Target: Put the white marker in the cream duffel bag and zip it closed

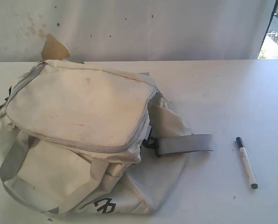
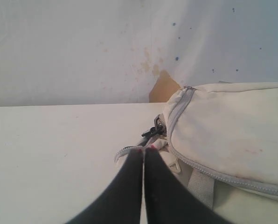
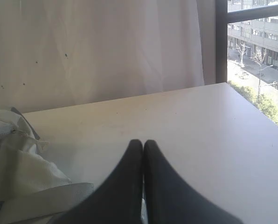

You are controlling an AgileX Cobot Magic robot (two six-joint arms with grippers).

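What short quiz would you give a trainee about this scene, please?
1. True or false: the white marker is already inside the cream duffel bag.
2. The left fingers are: A) wide open; B) shut; C) holding the marker.
3. In the exterior view, on which side of the bag does the marker lie on the table?
Key: 1 false; 2 B; 3 the right side.
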